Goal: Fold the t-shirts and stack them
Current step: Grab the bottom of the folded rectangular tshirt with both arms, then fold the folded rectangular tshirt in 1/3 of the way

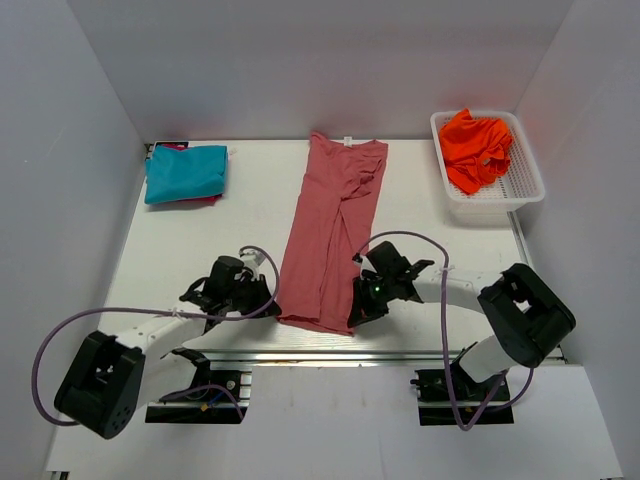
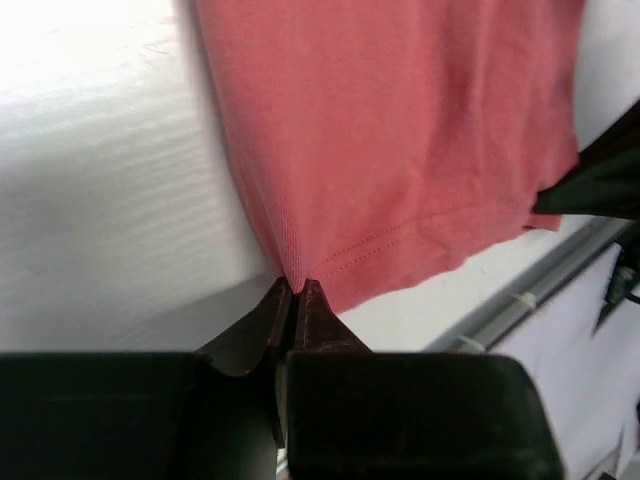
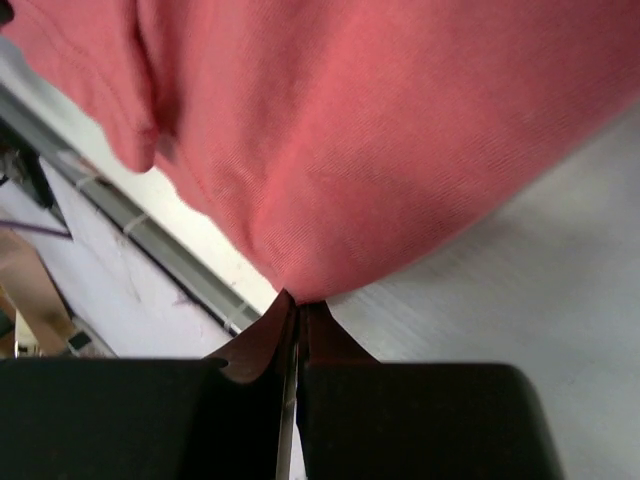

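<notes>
Left fingers (image 2: pixel 272 318) and right fingers (image 3: pixel 262 338) pinch near hem of lengthwise-folded salmon t-shirt (image 1: pixel 330 235).

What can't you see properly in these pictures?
- Top view: a dark pink edge peeks from under the teal shirt. The shirt covers the rest, so what it is cannot be told.
- Top view: the orange shirt lies crumpled in the basket. Its own folds hide its shape.
- Wrist views: the salmon shirt runs off the frame edges. Only its near end, pinched by the left gripper and right gripper, shows.
</notes>
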`<state>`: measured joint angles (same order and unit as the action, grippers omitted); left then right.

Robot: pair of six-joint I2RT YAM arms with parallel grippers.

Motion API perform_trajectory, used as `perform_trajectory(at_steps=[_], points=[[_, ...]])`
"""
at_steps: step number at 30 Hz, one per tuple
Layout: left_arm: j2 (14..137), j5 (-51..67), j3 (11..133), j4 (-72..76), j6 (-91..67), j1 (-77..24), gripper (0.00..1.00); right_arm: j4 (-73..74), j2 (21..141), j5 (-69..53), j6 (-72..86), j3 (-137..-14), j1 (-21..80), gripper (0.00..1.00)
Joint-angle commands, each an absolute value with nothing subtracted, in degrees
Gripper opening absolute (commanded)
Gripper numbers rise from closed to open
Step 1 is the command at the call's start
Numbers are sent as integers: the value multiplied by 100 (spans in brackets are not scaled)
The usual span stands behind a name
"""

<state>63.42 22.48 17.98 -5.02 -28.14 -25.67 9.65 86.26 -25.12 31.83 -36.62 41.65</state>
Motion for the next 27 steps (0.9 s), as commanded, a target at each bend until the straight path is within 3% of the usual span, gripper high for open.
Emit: perform_trajectory(at_steps=[1,8,15,27], points=[[5654,2698,1679,-887,-2944,-2602,0,975,8123,-3005,2962,-3438,4245,0],[5080,2620,2152,-1345,-2936,-2602,0,1222,7673,-2507,2865,-3577,4228,0],[6326,2496,2952,-327,-3005,-2497,0,1546,8077,-1205,2856,-4631,3965,0],[8480,1275,5685,-1045,-2637,-2443,0,1740,8700,-283,2435,-6088,3252,0]])
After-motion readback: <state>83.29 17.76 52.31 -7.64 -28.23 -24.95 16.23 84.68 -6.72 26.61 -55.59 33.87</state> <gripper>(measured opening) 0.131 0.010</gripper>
